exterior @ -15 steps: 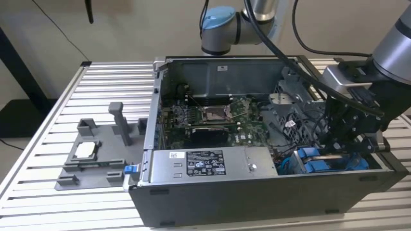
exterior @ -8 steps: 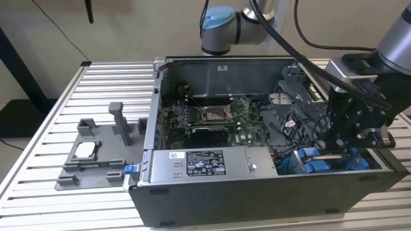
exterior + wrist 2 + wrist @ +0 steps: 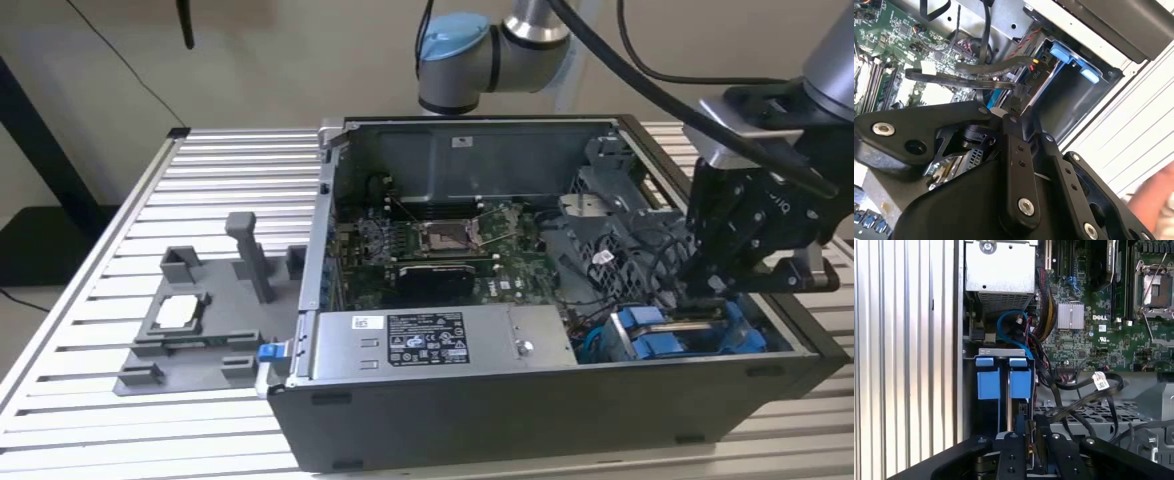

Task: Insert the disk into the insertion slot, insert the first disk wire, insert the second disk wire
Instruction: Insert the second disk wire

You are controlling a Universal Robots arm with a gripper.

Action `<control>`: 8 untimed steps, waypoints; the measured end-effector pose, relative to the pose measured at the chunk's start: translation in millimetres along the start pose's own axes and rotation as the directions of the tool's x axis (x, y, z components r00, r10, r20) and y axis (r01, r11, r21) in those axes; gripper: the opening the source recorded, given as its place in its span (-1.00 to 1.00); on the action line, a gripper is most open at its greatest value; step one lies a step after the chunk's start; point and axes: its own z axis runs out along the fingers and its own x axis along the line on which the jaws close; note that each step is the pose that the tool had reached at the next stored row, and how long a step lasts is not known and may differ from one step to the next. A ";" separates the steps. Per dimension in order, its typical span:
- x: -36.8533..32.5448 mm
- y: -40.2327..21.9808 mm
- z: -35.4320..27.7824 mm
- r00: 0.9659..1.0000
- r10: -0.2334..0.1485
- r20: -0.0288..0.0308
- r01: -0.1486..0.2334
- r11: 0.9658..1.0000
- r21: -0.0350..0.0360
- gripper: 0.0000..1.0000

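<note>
The gripper [image 3: 710, 290] hangs inside the open computer case [image 3: 534, 400], at the exterior view's right, directly over the blue drive bay [image 3: 681, 335] in the case's near right corner. In the first wrist view the disk [image 3: 1019, 385] sits upright in its blue carrier in the bay, with a second blue carrier [image 3: 988, 382] just beside it, so the drive appears already seated in its slot. The jaws stand narrow, and in the second wrist view the gripper [image 3: 1013, 111] seems to pinch a dark connector [image 3: 1024, 90] at the end of a flat black cable [image 3: 979, 72], right at the disk's edge; the exact grip is partly hidden. I judge the step in hand to be plugging a disk wire. To do it well, the connector should stay square to the drive's socket, pressed straight along the socket axis with gentle force, keeping the loose cables [image 3: 1079, 390] nearby clear of the fingers.
</note>
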 end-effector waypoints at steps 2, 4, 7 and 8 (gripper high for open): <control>-0.1 0.0 -1.4 1.000 0.000 0.000 0.000 1.000 0.000 -0.52; -0.1 0.0 -1.3 1.000 0.000 0.000 0.000 1.000 0.000 -0.52; -0.1 0.0 -1.4 1.000 0.000 0.000 0.000 1.000 0.000 -0.52; -0.1 0.0 -1.4 1.000 0.000 0.000 0.000 1.000 0.000 -0.52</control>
